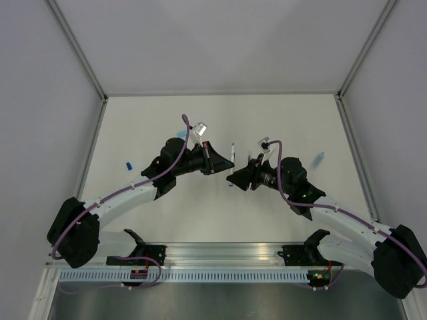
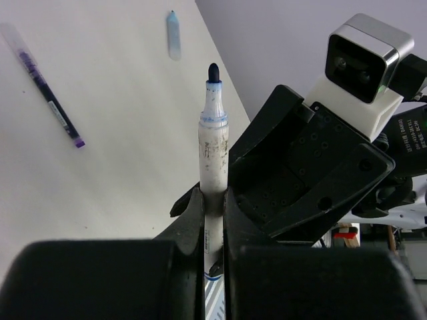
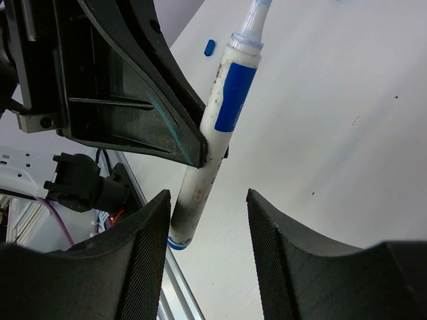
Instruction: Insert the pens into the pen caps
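My left gripper point(image 2: 213, 200) is shut on a whitish pen point(image 2: 214, 143), whose dark blue tip points away from the wrist. In the right wrist view that same pen point(image 3: 230, 100) slants from the left gripper's black fingers point(image 3: 167, 127) down toward me. Its back end sits just inside my right gripper point(image 3: 208, 200), close beside the left finger point(image 3: 150, 253). The right jaws stand wide apart around it. From above, the left gripper point(image 1: 219, 170) and right gripper point(image 1: 231, 180) meet at the table's middle. A light blue pen cap point(image 2: 173, 35) lies on the table beyond.
A dark pen with a purple tip point(image 2: 47, 93) lies on the white table. A thin pen point(image 1: 232, 154) lies just behind the grippers. Pen caps lie at the left point(image 1: 129, 164), the right point(image 1: 319, 158) and behind the left arm point(image 1: 181, 134). Grey walls enclose the table.
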Robot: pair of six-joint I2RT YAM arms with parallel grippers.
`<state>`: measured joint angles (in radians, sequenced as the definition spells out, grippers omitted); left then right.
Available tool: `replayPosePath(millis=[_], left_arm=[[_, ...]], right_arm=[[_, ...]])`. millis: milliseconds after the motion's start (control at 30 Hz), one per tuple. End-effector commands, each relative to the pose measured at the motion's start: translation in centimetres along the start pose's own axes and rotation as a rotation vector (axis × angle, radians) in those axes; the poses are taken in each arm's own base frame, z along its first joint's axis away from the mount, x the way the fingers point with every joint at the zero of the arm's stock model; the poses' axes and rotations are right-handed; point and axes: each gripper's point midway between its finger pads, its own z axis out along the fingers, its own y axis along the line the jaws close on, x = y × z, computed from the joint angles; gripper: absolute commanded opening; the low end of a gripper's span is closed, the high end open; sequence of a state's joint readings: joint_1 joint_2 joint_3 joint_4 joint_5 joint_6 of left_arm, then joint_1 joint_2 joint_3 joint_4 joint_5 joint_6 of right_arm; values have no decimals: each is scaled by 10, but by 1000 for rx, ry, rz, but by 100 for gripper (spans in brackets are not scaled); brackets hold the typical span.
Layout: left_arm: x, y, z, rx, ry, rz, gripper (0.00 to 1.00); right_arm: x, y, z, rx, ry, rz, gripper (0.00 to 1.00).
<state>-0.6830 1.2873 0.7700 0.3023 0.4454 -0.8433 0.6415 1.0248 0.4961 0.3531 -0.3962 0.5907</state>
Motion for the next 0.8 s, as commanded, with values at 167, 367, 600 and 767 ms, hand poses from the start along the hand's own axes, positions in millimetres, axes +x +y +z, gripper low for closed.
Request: replayPosePath(millis=[167,367,600,767], left_arm=[[-11,-34,-7,157,-84,-34,2],[-10,-38,-9,182,-86,-22,2],[-7,-56,-8,251,-11,45,2],[-6,-54,-6,227,16,90,25]], right_arm=[[-15,22,1,-109,-106,-7,52],[-13,21,2,-111,-100,7,27],[-2,25,9,-157,-41,30,0],[1,24,11,-153,-15,37,0]])
